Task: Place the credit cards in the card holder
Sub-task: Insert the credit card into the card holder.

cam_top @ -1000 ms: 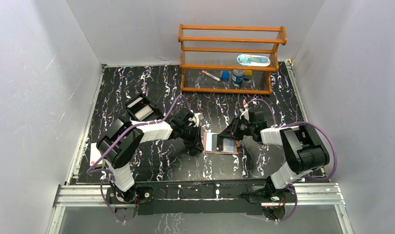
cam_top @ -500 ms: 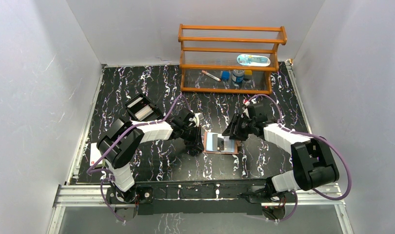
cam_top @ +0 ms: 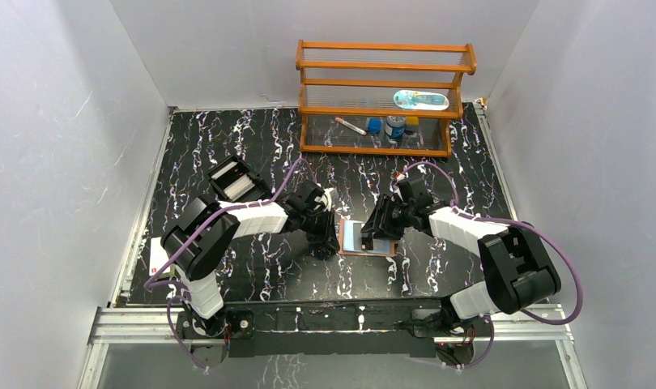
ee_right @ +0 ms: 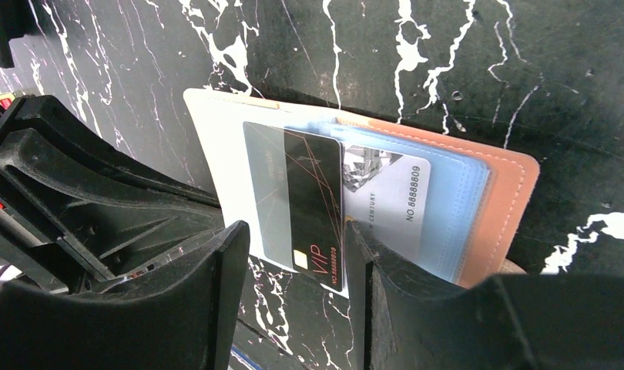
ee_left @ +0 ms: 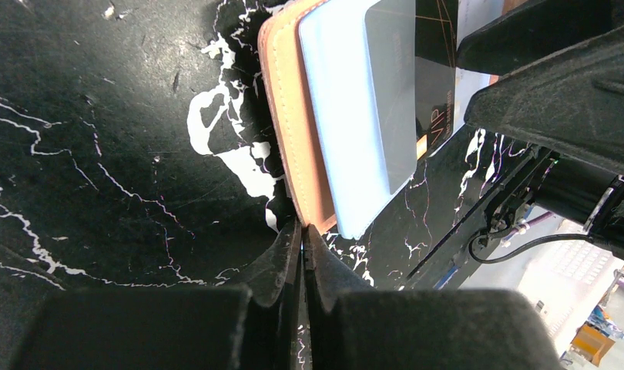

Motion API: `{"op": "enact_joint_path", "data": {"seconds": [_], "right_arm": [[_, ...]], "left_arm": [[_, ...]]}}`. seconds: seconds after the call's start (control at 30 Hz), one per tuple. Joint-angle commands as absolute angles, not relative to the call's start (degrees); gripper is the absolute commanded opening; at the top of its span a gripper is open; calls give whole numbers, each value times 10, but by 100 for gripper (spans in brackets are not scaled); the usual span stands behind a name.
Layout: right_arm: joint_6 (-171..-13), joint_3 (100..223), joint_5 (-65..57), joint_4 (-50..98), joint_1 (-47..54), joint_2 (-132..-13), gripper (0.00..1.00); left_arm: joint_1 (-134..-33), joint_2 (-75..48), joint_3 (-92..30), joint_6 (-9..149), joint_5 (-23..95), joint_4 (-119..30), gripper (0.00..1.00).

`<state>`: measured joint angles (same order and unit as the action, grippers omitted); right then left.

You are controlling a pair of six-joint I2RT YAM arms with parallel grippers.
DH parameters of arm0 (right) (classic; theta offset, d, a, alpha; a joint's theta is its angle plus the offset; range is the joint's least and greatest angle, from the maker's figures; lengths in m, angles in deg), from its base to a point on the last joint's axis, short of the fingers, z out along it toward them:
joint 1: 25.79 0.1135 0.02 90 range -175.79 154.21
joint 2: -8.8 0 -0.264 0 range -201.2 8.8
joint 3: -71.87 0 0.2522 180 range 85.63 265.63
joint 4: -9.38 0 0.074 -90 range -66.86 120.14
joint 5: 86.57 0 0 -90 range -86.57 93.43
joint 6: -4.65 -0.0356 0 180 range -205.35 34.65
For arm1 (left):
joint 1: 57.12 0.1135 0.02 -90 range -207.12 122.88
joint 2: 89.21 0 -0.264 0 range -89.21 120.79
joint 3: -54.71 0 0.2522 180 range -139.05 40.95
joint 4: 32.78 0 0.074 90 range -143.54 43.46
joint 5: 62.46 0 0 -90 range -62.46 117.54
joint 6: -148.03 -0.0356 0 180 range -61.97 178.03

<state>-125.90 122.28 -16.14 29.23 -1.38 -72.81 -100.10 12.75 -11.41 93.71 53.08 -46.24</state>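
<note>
The tan card holder (cam_top: 351, 240) lies open on the black marbled table, with pale blue inner pockets (ee_right: 455, 200) inside its tan leather cover (ee_right: 517, 193). A silver-white numbered credit card (ee_right: 390, 189) sits in a pocket. A black and grey VIP credit card (ee_right: 309, 193) lies over it, sticking out toward me. My right gripper (ee_right: 297, 266) is open, with one finger on each side of the VIP card's near end. My left gripper (ee_left: 301, 230) is shut, its tips pinching the card holder's tan edge (ee_left: 297, 131).
A wooden rack (cam_top: 385, 97) with a marker and small bottles stands at the back. A black open tray (cam_top: 234, 180) with white cards sits at the left behind my left arm. A white card (cam_top: 157, 258) lies near the left table edge.
My right gripper has moved left and down over the card holder, now covering its right half. The left arm and the card holder have stayed in place.
</note>
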Motion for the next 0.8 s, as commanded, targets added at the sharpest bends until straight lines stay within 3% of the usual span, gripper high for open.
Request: {"op": "enact_joint_path", "data": {"seconds": [0.0, 0.5, 0.77], "right_arm": [[-1275, 1232, -141, 278, 4, -738, 57], [-1322, 1230, -171, 203, 56, -757, 55], [-1295, 1282, -57, 328, 79, -758, 56]], "left_arm": [[-1009, 132, -127, 936, 521, -468, 0], [-1014, 124, -125, 940, 512, -465, 0], [-1015, 119, -121, 941, 503, -471, 0]]}}
